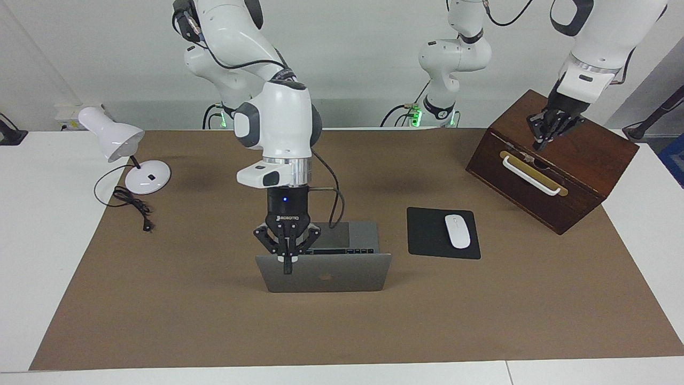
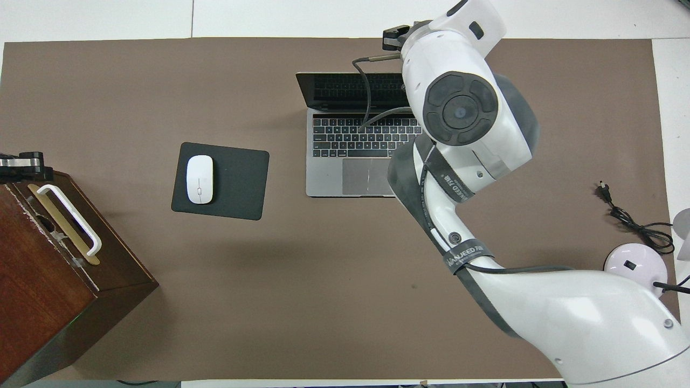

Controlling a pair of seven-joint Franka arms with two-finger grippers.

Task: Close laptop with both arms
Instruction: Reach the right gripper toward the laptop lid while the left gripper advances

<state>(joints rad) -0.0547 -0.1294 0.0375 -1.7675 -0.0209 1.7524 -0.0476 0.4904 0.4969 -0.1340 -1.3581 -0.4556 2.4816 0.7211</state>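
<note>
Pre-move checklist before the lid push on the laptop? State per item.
1. Laptop lid open and upright, keyboard showing in the overhead view: ok.
2. Right gripper shut, at the lid's top edge near the corner toward the right arm's end: ok. Contact with the lid: cannot tell.
3. Left gripper in place at the laptop: not ok. It is shut and over the wooden box.
4. Keyboard free of loose things: ok for the visible part; the right arm hides some.
5. Mouse on its mouse pad, beside the laptop and apart from it: ok.
</note>
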